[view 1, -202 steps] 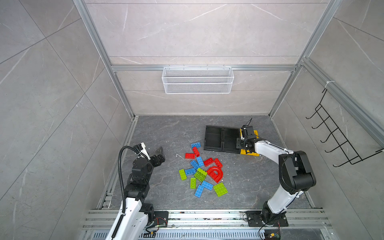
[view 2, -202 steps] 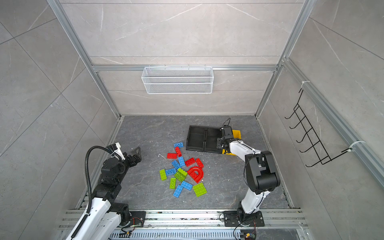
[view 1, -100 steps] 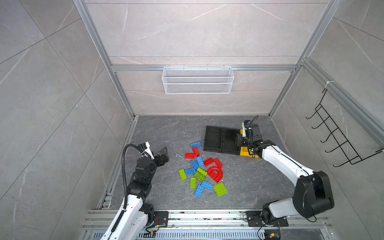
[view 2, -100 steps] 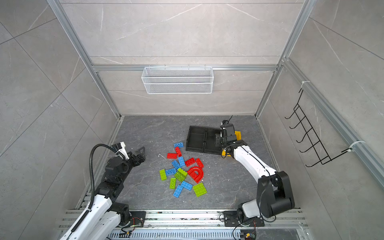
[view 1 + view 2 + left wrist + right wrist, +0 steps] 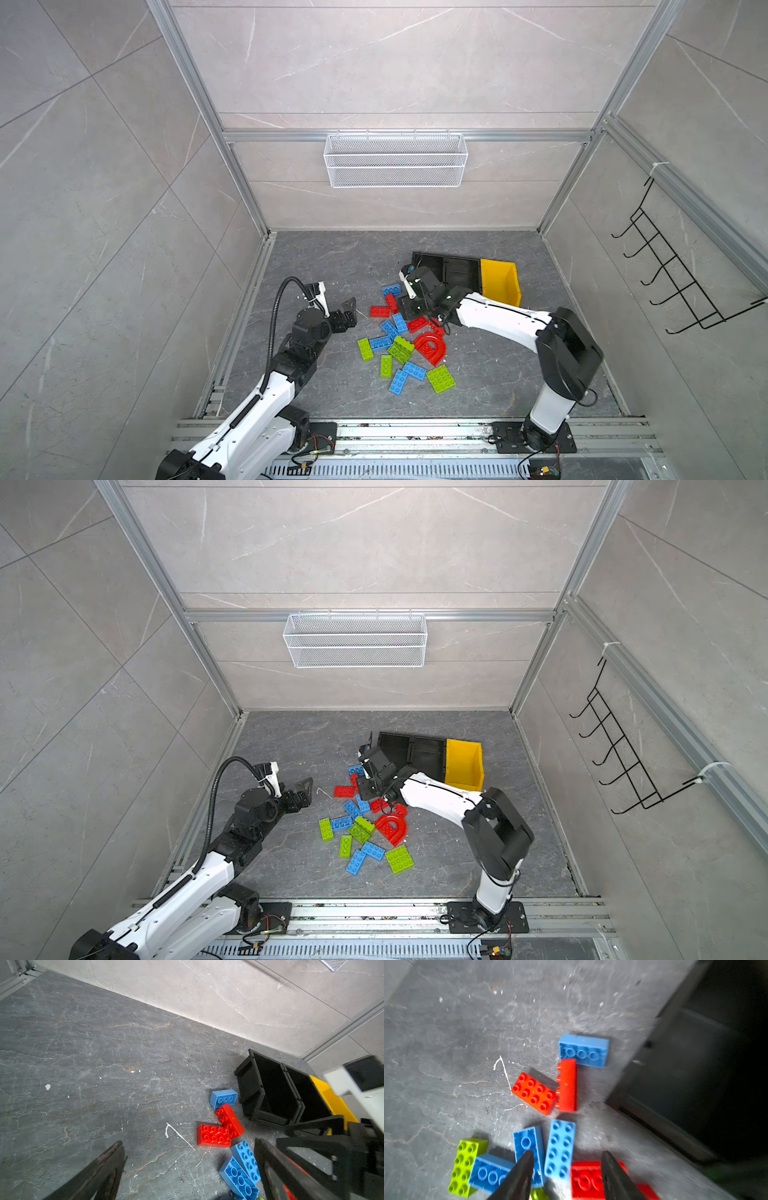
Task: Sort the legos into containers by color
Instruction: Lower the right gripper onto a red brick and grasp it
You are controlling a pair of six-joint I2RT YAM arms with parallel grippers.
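The right gripper (image 5: 409, 305) has been swung away from the yellow bin (image 5: 498, 282) and is now held over the bricks (image 5: 399, 345), which are scattered on the floor (image 5: 332, 266) beside the 2 black bins (image 5: 453, 270). Its jaws are seen partly apart and empty. The left gripper (image 5: 190, 1142) has been opened wide, with nothing held. A fresh pick is judged to be starting, and no brick is seen in any bin.
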